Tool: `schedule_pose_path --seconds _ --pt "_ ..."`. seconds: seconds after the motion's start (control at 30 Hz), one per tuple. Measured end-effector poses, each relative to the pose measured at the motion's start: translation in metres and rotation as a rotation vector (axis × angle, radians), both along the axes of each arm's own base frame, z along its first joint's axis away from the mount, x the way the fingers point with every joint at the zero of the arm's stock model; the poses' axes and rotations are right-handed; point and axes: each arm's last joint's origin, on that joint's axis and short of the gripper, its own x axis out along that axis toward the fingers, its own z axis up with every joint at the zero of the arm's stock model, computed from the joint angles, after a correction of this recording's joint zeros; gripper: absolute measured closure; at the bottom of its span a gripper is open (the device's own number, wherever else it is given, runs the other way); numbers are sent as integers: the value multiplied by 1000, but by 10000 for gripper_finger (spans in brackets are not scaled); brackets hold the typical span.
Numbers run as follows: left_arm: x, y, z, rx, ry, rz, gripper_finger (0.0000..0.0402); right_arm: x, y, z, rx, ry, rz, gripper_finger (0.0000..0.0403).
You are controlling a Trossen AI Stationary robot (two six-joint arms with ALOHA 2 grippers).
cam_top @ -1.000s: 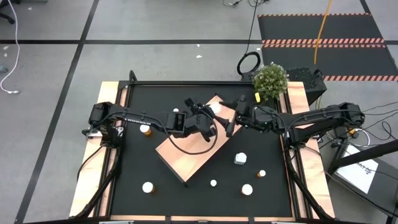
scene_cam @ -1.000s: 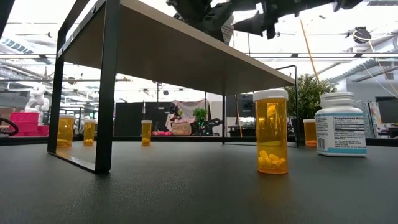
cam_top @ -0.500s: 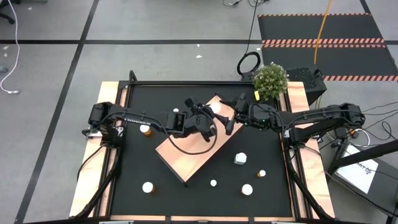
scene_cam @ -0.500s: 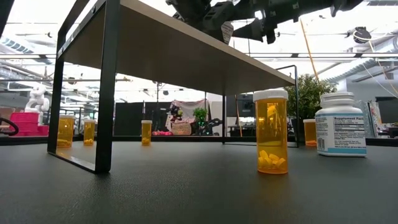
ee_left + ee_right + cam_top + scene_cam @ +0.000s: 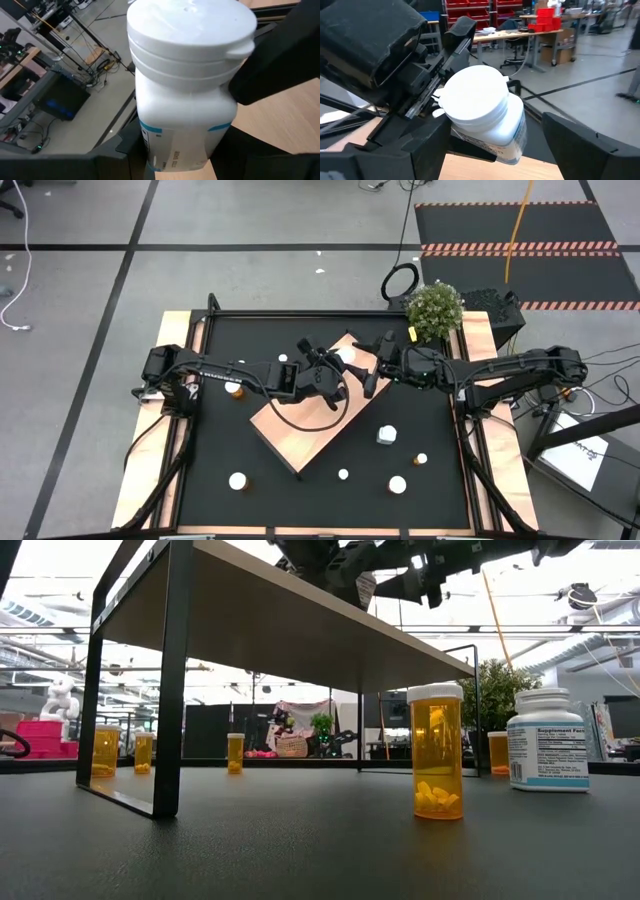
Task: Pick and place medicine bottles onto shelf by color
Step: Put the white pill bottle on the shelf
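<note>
A white medicine bottle [image 5: 187,90] with a white cap is held above the far end of the pale wood shelf [image 5: 300,425] by my left gripper [image 5: 335,370], which is shut on it. My right gripper [image 5: 372,370] faces it from the table's right side. It is open, and its fingers [image 5: 585,145] stand on either side of the same white bottle [image 5: 485,115] without plainly touching it. In the low view both grippers show above the shelf top [image 5: 300,630]. My left gripper pinches the white bottle's lower body, well below the cap [image 5: 220,100], between its two fingers. The fingers come from the table's left, slanting down. The bottle stands roughly upright, cap up, slightly tilted, over the shelf's top.
Loose bottles stand on the black mat. An orange one [image 5: 234,388] is by the left arm. A white one [image 5: 386,435] and several white-capped ones [image 5: 397,484] [image 5: 238,480] are near the front. A potted plant [image 5: 435,308] stands at the far right.
</note>
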Motion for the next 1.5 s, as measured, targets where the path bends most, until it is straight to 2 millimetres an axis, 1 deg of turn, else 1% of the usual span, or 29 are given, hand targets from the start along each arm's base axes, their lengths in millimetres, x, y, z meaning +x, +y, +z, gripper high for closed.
schedule_pose_path --seconds 0.1,0.2,0.4,0.57,0.8,0.97,1.23,1.5 --pt "0 1 0 7 11 -10 232 1 1 2 60 -38 45 97" --pt "0 1 0 24 29 -20 231 1 2 2 76 -51 79 92" --pt "0 -1 0 18 47 -63 231 1 2 4 18 -52 96 91" --pt "1 -5 0 11 49 -95 231 1 3 5 -37 -35 110 117" --pt "1 -5 -1 -1 43 -87 231 1 3 4 -122 8 121 174" --pt "0 -5 -2 -25 34 -83 231 0 3 -2 -186 42 123 205" --pt "1 -6 -2 -50 20 -87 231 -1 3 -6 -246 46 129 207" --pt "1 -6 -2 -59 14 -88 231 -1 3 -6 -248 47 130 211"
